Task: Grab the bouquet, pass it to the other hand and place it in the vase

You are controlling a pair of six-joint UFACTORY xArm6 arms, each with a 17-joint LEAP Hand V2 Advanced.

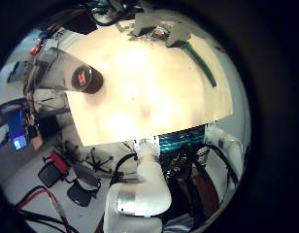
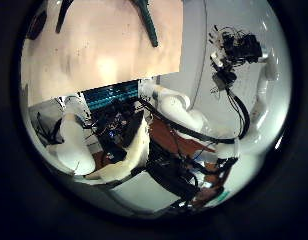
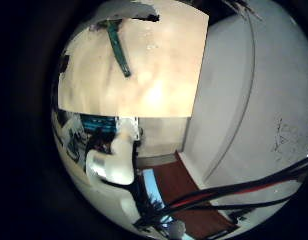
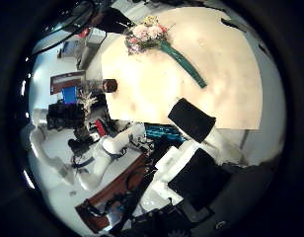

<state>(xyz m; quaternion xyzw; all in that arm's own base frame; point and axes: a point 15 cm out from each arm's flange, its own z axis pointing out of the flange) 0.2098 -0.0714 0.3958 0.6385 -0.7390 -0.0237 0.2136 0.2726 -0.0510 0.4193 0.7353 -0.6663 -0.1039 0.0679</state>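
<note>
Wooden tabletop [image 1: 154, 87] seen well below the left hand from its little finger side, with the vase [image 1: 88, 78] standing upright near one edge and the bouquet [image 1: 159, 27] lying flat at the far edge, well apart from the vase, stem trailing toward a corner. Could not tell from this view how the left hand's fingers were set, only two fingertips showing

From the left thumb side, saw only the bouquet's stem on the table, plus a hand [image 2: 237, 50] raised off to one side of the table, its fingers too small to judge

From the right little finger side, again just the stem lying on the board, blooms at the rim

From the right thumb side, saw the whole bouquet lying on the table, flowers at the edge, vase upright and apart from it; dark part of the right hand [image 4: 194, 120] over the near edge, touching neither, finger spread impossible to tell
</note>
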